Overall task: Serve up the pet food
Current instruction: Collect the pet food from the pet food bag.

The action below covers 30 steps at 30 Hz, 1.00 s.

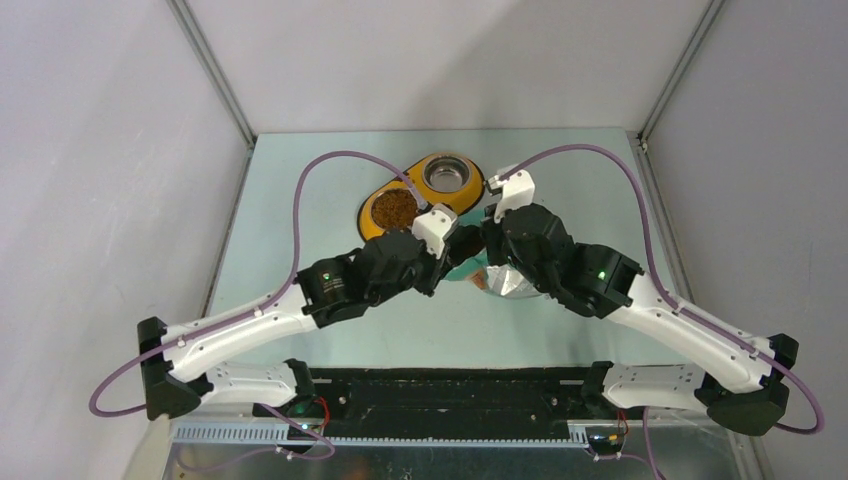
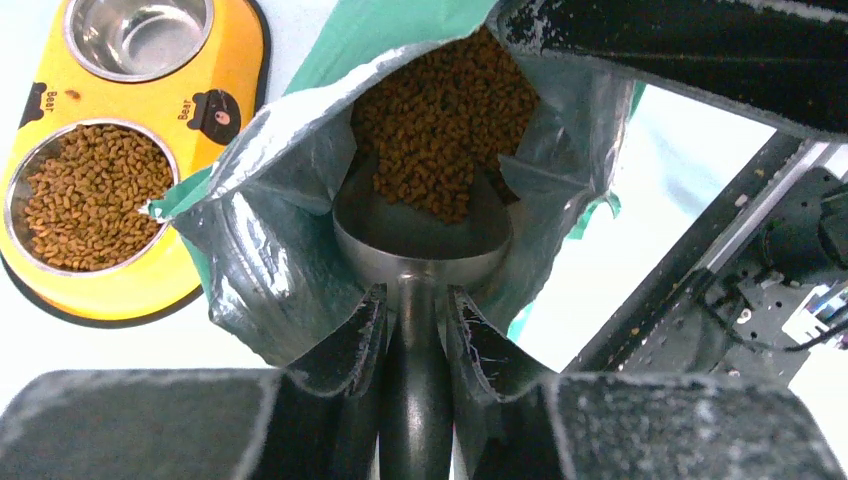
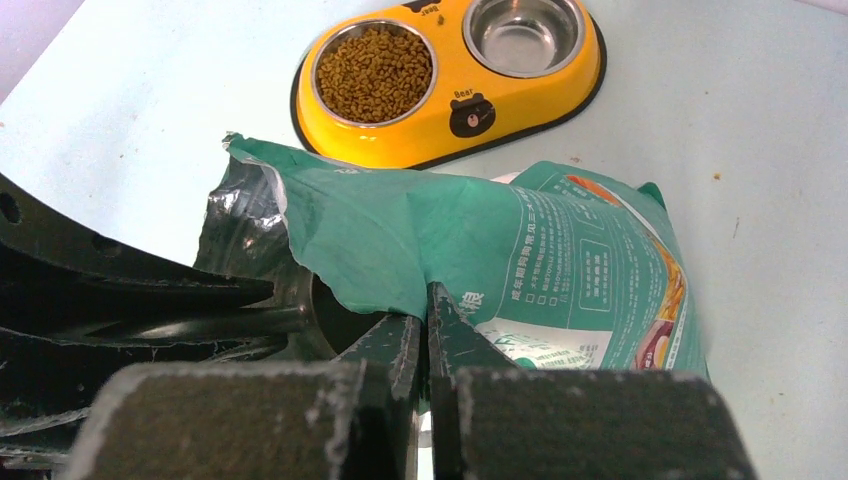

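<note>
Closest to the left wrist lens, the left tool [image 2: 415, 305] is clamped on the round handle of the grey metal scoop [image 2: 420, 240]. The scoop's bowl sits inside the open mouth of the teal, foil-lined bag [image 2: 265, 215], with small brown dry kibble [image 2: 440, 120] heaped against its front lip. Opposite, the right tool [image 3: 427, 322] is closed on a thin fold of the bag's rim, propping the mouth open. More kibble fills one steel bowl [image 2: 90, 195] of the yellow plastic double feeder [image 2: 215, 120], which sits just beyond the bag on the pale bench [image 3: 760, 200]; the other steel bowl [image 2: 140, 35] is empty. I judge scooping is under way. My worries: that pinch on the rim is slight, and if it slips the mouth folds over the scoop. The round handle could also roll in the left tool's grip and tip pellets onto the bench, and a careless lift could snag the foil and drag the bag into the feeder.
</note>
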Each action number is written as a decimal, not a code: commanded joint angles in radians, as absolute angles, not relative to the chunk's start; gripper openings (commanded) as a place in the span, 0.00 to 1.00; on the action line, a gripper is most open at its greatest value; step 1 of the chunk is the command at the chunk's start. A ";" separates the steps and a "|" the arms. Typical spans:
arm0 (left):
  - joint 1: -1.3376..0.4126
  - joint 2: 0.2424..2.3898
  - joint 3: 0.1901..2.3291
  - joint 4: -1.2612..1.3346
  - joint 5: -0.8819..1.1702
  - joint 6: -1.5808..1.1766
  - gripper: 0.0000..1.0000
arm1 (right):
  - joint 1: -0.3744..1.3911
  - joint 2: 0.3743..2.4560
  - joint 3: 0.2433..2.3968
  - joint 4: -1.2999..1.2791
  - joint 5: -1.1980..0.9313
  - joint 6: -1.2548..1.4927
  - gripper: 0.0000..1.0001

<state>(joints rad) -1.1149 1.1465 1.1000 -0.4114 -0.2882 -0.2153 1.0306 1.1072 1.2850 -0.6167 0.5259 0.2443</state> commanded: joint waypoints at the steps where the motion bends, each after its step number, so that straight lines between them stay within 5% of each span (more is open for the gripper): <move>1: -1.126 1.150 1.155 -0.558 -0.271 -0.167 0.00 | 1.026 1.104 1.320 -0.586 0.546 0.211 0.00; 17: -1.108 1.610 1.406 -0.526 -0.244 -0.122 0.00 | 1.023 1.128 1.330 -0.590 0.632 0.237 0.00; 25: -1.106 1.499 1.159 0.045 -0.236 -0.194 0.00 | 0.987 1.006 1.247 -0.544 0.698 0.291 0.00; 30: -1.111 1.315 1.020 0.145 -0.204 -0.210 0.00 | 0.940 0.982 1.240 -0.573 0.700 0.303 0.00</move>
<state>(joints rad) -1.0882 1.4441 1.1130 -0.0330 -0.2977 -0.2008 0.9852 1.0428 1.2259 -0.5941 0.6193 0.2874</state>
